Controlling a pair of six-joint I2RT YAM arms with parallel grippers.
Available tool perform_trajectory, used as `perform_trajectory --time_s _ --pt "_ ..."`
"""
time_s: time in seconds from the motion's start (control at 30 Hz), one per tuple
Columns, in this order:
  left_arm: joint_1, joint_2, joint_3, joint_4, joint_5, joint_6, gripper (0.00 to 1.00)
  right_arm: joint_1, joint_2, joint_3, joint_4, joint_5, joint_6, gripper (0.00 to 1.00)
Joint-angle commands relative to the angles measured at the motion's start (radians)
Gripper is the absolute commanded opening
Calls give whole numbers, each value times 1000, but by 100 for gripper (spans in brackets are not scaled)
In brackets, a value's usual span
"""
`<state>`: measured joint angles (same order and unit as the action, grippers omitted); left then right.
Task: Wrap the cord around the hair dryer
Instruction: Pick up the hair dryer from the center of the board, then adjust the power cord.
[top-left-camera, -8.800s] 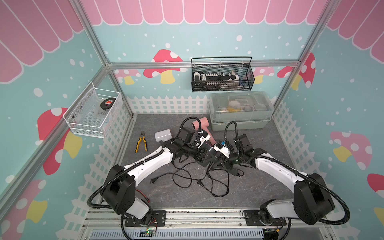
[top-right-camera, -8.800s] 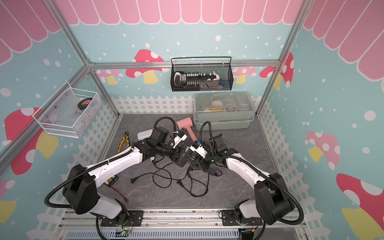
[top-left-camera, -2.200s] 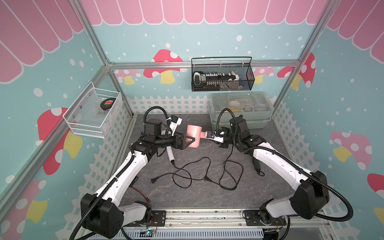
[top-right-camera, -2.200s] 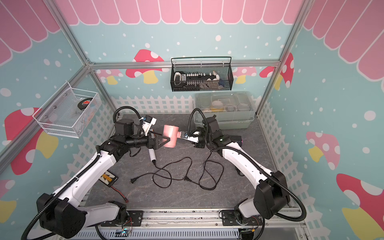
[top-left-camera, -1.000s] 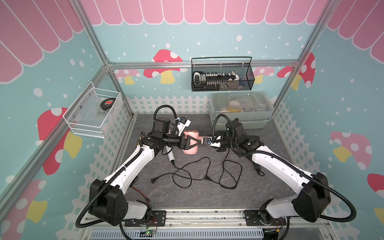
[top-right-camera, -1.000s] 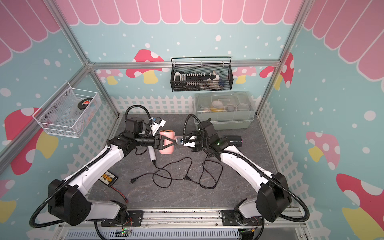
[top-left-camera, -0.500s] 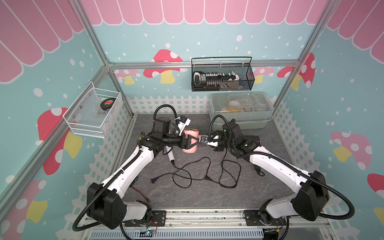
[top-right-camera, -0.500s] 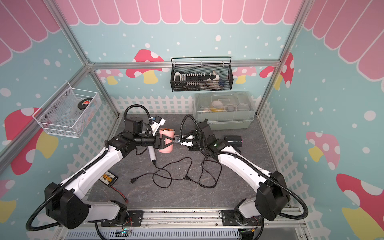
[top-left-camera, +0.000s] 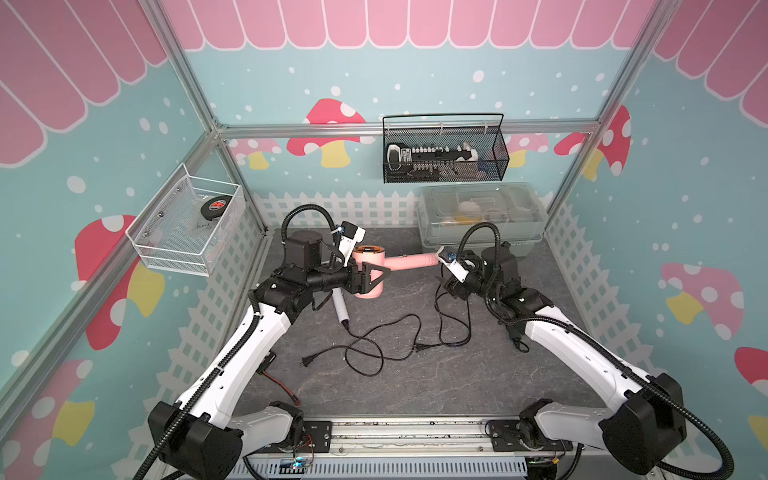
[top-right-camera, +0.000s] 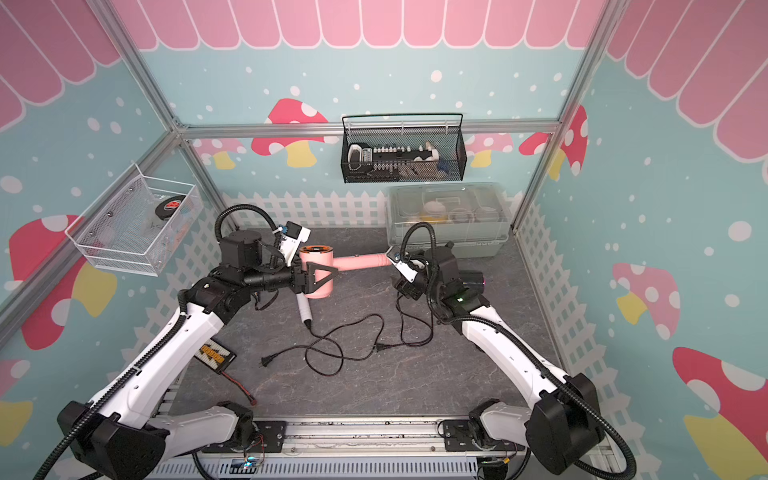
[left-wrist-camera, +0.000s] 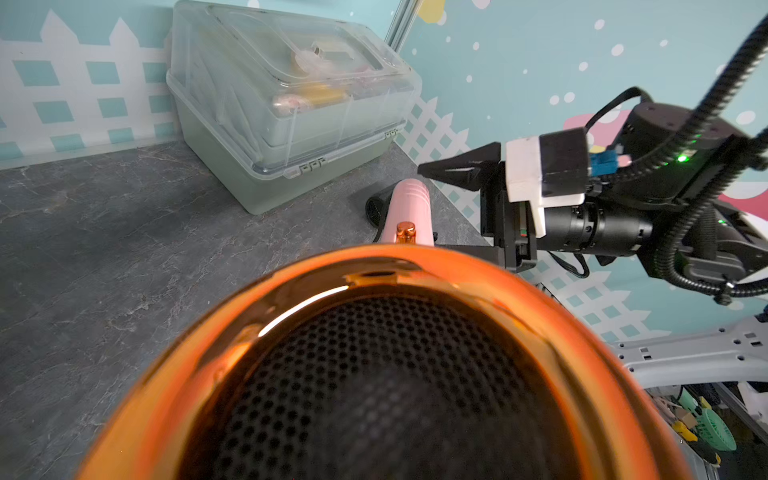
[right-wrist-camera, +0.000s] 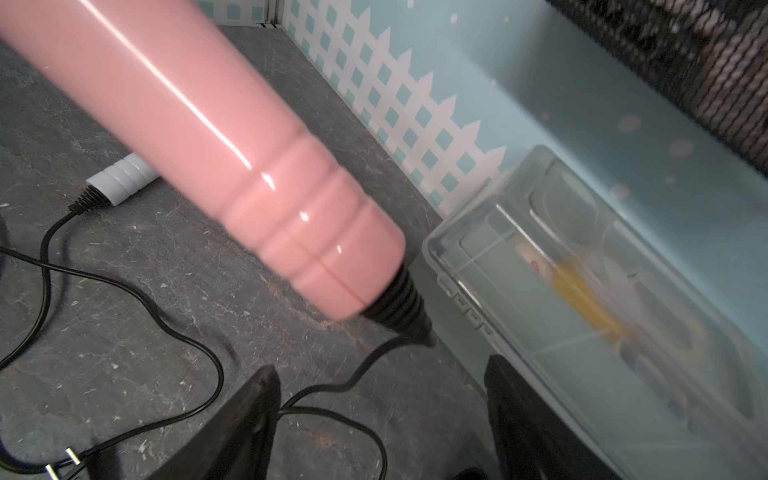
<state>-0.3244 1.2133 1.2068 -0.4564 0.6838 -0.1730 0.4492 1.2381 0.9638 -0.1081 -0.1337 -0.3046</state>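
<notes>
**Dryer held off the bench, cord lying loose**

Your left end effector (top-left-camera: 374, 276) is clamped across the barrel of the pink dryer (top-left-camera: 368, 261), left of centre in both top views, and carries it clear of the bench (top-left-camera: 415, 395). The barrel stands roughly upright. Its copper-rimmed mesh end faces up and fills the lower half of the left wrist view. The handle (top-left-camera: 409, 262) runs about level toward the right of the frame.

Your right end effector (right-wrist-camera: 380, 365) sits at the handle's free end, right of centre in the top views. Its fingers (right-wrist-camera: 253, 415) stand wide apart and grip nothing. In the right wrist view the handle's end hangs just above the gap between them.

The cord (right-wrist-camera: 332, 388) leaves the black sleeve at the handle's end, dips through that gap and drops to the bench. You cannot tell whether it touches a finger. In the top views it lies in loose loops at mid-frame and ends in a plug (top-left-camera: 419, 347).

A white handle (top-left-camera: 340, 308) slants down to the bench just below the dryer, trailing its own black lead. That lead's second plug (top-left-camera: 306, 362) rests to the left of the first. A clear box (top-left-camera: 478, 216) stands at the back right of the bench.
</notes>
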Motion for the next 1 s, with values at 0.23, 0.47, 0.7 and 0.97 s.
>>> perform_trajectory --time_s 0.23,0.47,0.7,0.97 --pt "10 -17 89 22 -6 27 0 -56 103 -113 -70 -257 364 65" --pt "15 -17 130 29 -33 18 0 -53 191 -156 -23 -380 487 59" --pt "16 -7 161 40 -24 0 0 -53 225 -190 -7 -345 524 56" --pt "16 -15 158 47 -11 -17 0 -53 345 -186 169 -202 594 56"
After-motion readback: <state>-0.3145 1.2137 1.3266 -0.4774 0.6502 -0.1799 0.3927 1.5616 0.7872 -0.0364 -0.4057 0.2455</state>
